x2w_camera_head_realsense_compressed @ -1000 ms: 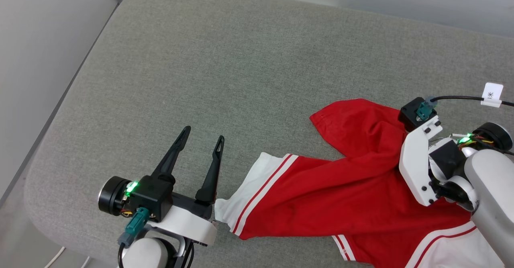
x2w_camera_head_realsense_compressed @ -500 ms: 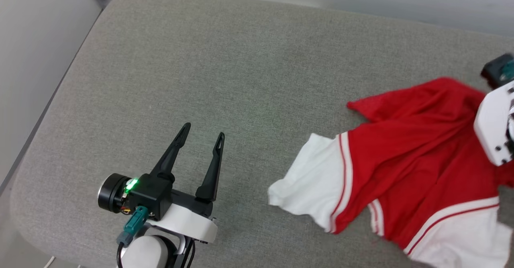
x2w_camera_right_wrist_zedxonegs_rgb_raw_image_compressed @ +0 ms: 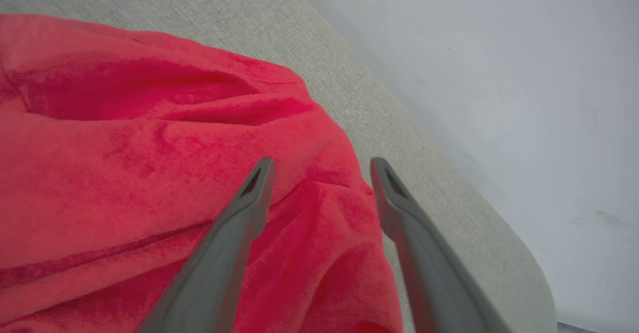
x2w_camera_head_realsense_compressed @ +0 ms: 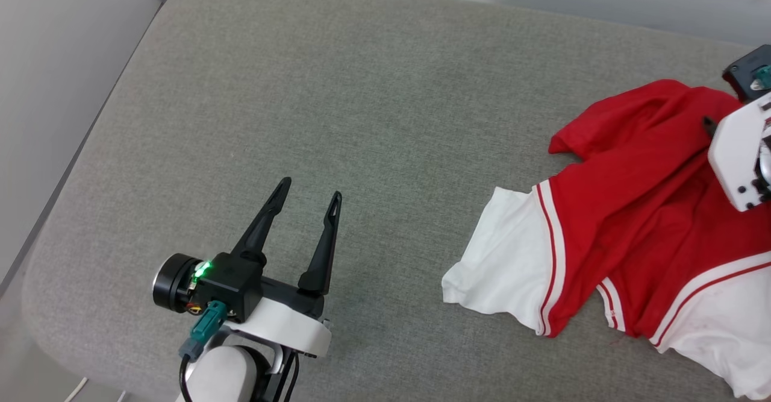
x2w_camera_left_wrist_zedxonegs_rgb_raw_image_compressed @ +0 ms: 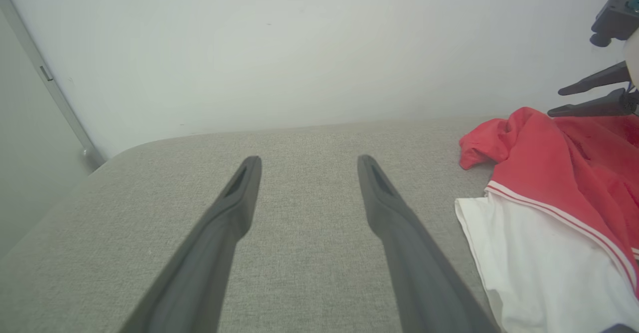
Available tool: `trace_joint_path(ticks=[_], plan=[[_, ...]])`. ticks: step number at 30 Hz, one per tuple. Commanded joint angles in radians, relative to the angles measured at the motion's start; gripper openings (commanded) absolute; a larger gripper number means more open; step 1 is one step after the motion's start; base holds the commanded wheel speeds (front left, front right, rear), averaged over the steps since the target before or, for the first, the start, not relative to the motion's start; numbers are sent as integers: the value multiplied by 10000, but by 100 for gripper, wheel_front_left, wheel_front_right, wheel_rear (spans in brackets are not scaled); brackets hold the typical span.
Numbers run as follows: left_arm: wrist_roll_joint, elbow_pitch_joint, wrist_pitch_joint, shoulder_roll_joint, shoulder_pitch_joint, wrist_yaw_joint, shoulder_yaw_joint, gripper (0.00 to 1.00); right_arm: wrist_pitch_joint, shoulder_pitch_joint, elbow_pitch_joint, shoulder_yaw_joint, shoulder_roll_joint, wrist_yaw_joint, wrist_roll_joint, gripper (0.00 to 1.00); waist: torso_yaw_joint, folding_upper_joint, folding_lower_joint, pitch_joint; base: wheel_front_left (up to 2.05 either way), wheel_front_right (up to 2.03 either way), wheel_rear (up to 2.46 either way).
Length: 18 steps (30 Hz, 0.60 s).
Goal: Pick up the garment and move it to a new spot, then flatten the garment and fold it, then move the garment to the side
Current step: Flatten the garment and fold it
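The garment (x2w_camera_head_realsense_compressed: 632, 209) lies on the cushion (x2w_camera_head_realsense_compressed: 361, 119) (right of the left pincer (x2w_camera_head_realsense_compressed: 311, 188)).

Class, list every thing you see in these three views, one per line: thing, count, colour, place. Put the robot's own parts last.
Soft red jersey garment with white striped sleeve panels: one, red and white, crumpled on the cushion's right side.
Grey woven fabric cushion: one, grey, beneath the garment and both grippers.
Plain pale wall: one, off-white, behind the cushion.
Left gripper: one, dark fingers, open, over bare cushion left of the garment.
Right gripper: one, dark fingers, open, over the garment's red part.
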<state>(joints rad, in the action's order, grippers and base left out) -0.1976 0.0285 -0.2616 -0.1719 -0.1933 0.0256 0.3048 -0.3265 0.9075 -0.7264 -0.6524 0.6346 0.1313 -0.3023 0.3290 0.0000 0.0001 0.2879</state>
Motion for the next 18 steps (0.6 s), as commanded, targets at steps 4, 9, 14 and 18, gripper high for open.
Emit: trace_joint_path(ticks=[4,9,14,18], plan=[[42,69,-49,37,121,80,-203,100,1066,343,-433,58,-449,-10,-285,100,-454,0,-1,-402,0,0,0],[-70,111,-48,29,284,125,-480,100,2256,336,-504,508,-929,-9,-626,100,-969,0,-1,-763,0,0,0],[-169,164,-40,-31,593,147,-868,100,3590,-240,-183,1167,-1286,-9,-816,100,-1806,0,-1,-1279,0,0,0],[-254,135,-39,4,849,189,-1151,100,4427,-1163,491,2120,-1487,-9,-948,100,-2461,0,-1,-1557,0,0,0]])
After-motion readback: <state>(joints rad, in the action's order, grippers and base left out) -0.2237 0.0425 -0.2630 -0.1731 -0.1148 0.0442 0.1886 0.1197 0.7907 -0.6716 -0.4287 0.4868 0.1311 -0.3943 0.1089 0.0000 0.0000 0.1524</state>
